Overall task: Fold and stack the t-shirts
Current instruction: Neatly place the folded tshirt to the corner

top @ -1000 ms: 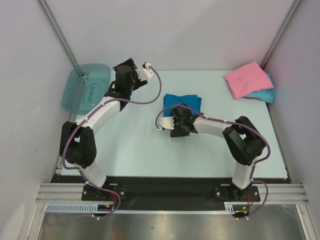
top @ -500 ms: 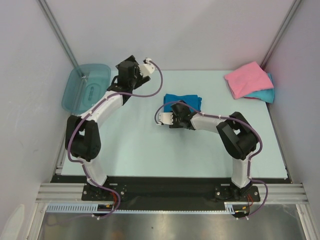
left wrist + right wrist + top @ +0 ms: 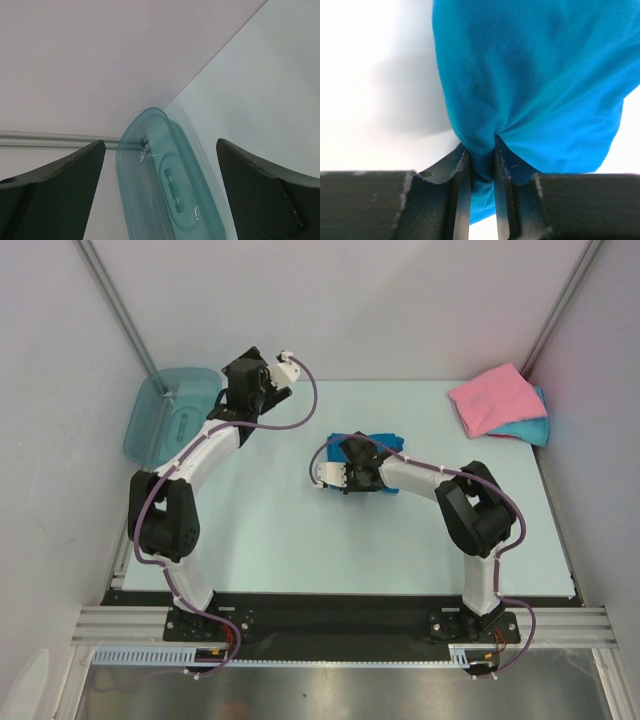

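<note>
Blue t-shirt (image 3: 530, 85) pinched by right hand (image 3: 479, 157), arm stretched low.

From where I stand I count three shirts in all: one blue shirt (image 3: 530, 75), one pink shirt (image 3: 493, 398) and one turquoise shirt (image 3: 532, 430). There is a single bin (image 3: 170, 420), one table (image 3: 280, 530), and two arms, the left arm (image 3: 205, 455) and the right arm (image 3: 415, 478).

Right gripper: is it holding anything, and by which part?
Yes. The right gripper pinches a bunched fold at the edge of the blue t-shirt. The left gripper is open, empty.
</note>
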Controlling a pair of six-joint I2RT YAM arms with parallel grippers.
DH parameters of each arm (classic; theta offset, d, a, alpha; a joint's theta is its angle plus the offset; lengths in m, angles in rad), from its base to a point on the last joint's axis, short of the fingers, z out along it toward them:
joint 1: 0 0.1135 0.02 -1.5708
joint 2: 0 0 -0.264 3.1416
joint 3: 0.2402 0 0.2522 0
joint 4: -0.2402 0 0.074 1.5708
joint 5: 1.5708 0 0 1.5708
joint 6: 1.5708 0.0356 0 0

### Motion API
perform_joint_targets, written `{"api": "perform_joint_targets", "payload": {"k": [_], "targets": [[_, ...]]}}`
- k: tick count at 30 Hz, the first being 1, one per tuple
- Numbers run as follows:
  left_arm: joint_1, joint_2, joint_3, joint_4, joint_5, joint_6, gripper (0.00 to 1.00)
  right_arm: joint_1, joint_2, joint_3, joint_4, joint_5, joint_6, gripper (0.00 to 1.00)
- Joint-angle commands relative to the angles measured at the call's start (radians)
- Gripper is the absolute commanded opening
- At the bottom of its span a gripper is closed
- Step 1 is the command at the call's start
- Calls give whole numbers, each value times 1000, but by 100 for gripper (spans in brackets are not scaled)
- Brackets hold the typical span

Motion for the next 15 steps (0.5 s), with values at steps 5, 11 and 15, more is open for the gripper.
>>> {"api": "perform_joint_targets", "payload": {"k": [5,11,15], "targets": [[6,-53,47,29,27,-22,100,-46,-125,192,-215,-8,-34,0],[6,-59,47,24,24,-38,100,-105,-137,235,-80,95,-154,0],[7,-64,44,23,21,-46,100,-160,-108,278,0,134,-194,0]]}}
